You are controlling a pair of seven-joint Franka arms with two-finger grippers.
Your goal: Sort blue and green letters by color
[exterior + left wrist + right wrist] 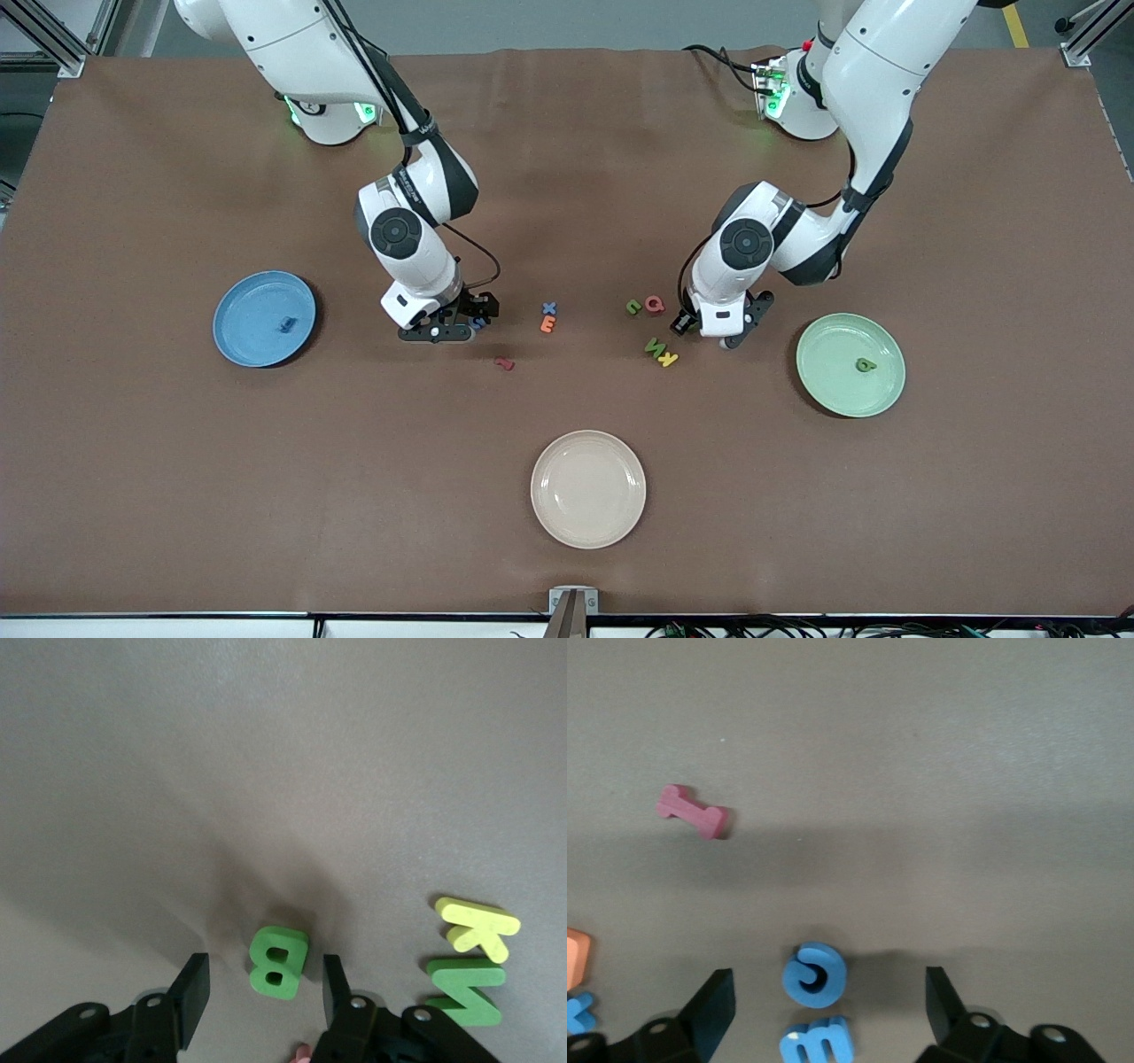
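On the brown counter (567, 177) we have both arms lowered near the scattered letters. Our left pincer (266, 992) sits low over the counter with its fingers apart, a green B (278, 961) lying between them, not yet clamped; just beside it lie a green N (467, 990) and a yellow K (478, 927), touching each other. Our right pincer (828, 1005) is also spread wide, straddling a round blue letter (814, 974) and a blue m (818, 1042) next to it, with a dark red I (692, 811) lying apart from them. In the front view, a blue X (549, 308) lies by an orange E (548, 324), and a green letter (633, 307) beside a pink Q (655, 304). The blue plate (239, 346) at the right arm's end already holds one blue letter (287, 324), the green plate (828, 390) at the left arm's end one green letter (865, 364). A beige plate (588, 488) sits nearest the front camera.
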